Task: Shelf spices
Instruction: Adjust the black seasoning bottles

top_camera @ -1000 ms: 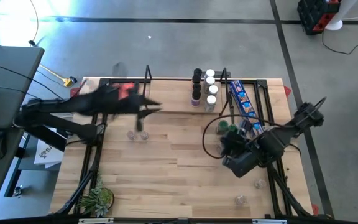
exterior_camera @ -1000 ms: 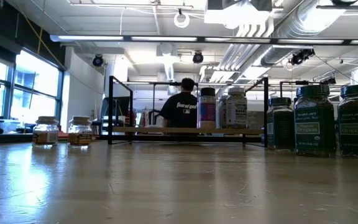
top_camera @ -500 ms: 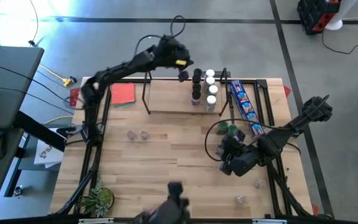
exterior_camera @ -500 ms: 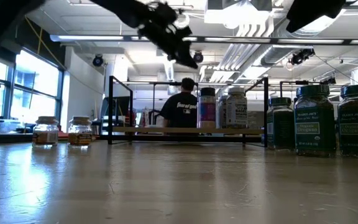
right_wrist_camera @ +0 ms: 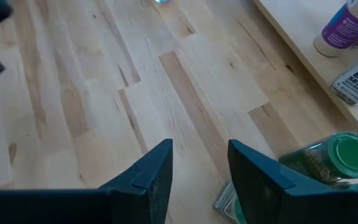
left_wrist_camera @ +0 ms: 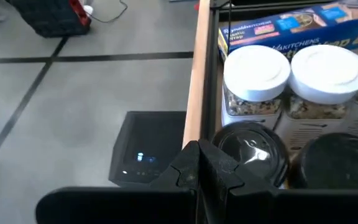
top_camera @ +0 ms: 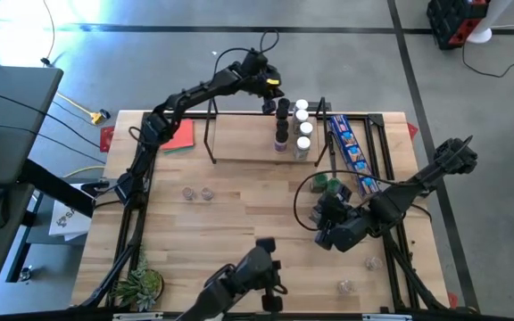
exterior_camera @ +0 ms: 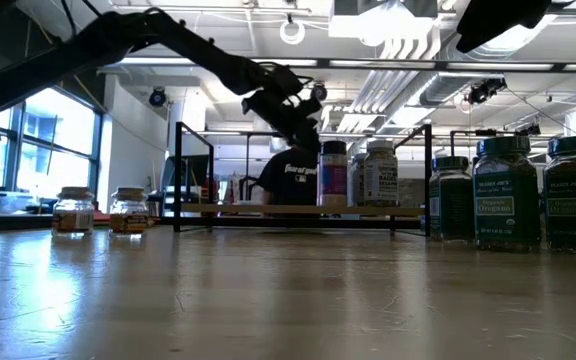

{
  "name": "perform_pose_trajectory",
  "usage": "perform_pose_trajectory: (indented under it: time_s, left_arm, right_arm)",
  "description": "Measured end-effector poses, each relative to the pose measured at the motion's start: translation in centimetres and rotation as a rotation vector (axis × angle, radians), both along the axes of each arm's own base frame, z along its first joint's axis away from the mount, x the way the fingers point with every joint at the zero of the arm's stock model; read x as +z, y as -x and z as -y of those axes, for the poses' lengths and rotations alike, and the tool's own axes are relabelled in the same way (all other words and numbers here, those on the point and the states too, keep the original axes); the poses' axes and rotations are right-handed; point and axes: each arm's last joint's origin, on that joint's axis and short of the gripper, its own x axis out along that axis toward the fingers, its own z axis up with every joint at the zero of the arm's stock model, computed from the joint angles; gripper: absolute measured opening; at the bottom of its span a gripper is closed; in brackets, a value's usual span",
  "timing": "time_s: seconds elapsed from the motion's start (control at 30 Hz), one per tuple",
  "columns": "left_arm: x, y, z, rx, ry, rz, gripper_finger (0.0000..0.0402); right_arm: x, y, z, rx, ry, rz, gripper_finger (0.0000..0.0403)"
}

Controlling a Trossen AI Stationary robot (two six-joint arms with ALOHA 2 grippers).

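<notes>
The light-wood shelf (top_camera: 248,150) with black uprights stands at the table's far edge; it also shows in the low view (exterior_camera: 298,210). Several spice jars (top_camera: 293,125) with black and white lids stand at its right end. My left gripper (top_camera: 266,89) is shut and hovers just left of them, beside a black-lidded jar (left_wrist_camera: 250,152); two white-lidded jars (left_wrist_camera: 257,65) stand behind it. My right gripper (top_camera: 321,223) is open and empty over the table's right part, near the green-lidded jars (top_camera: 328,185), some of which show in its wrist view (right_wrist_camera: 347,152).
Two small clear jars (top_camera: 197,193) stand on the table left of centre, two more (top_camera: 344,287) at the near right. A blue packet (top_camera: 351,152) lies right of the shelf, a red card (top_camera: 178,134) at its left. A dark arm-like shape (top_camera: 248,276) shows at the near edge, a plant (top_camera: 141,287) at the near left.
My left arm has swung from over the table's left part toward the far edge and now holds its gripper beside the jars on the shelf. A dark arm-like shape has come into the high view at the table's near edge.
</notes>
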Motion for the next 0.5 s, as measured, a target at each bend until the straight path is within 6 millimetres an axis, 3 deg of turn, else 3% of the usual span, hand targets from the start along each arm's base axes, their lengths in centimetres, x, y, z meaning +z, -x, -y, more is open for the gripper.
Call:
perform_pose_trajectory:
  time_s: [0.5]
  left_arm:
    - [-2.5,-0.1,-0.4,-0.018,-0.009,-0.085,0.0001]
  right_arm:
    - [0.1,-0.2,0.2,-0.003,0.0,0.008,0.0149]
